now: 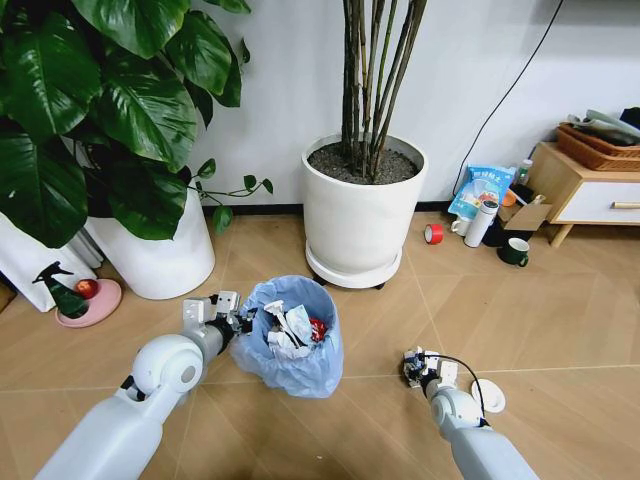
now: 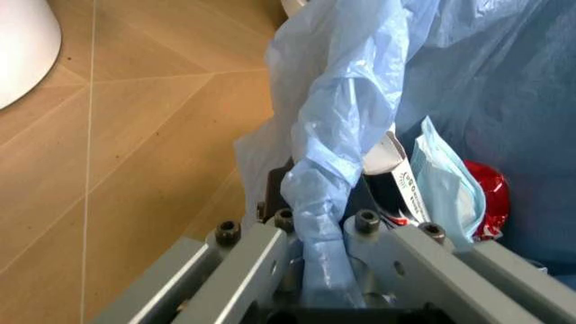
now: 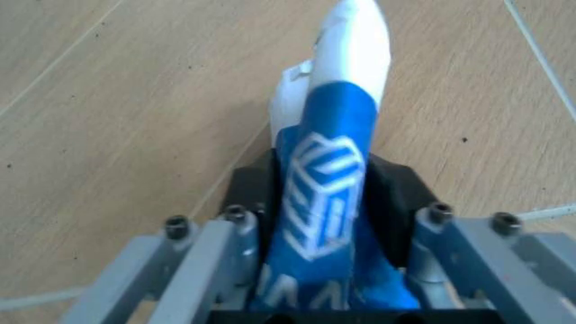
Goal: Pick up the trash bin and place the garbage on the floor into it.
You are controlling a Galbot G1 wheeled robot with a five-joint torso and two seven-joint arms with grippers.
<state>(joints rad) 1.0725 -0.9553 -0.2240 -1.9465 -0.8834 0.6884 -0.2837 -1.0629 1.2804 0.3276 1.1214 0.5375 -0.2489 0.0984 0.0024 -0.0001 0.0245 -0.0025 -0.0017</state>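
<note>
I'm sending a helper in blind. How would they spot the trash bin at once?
Find the big white pot holding bare stalks; the trash bin stands on the floor before it. Unlike the pots, it is small, lined with crinkled light-blue plastic.

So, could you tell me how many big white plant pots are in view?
2: one white pot at the left behind the left gripper, one white pot in the middle behind the trash bin. Leaves may hide more.
</note>
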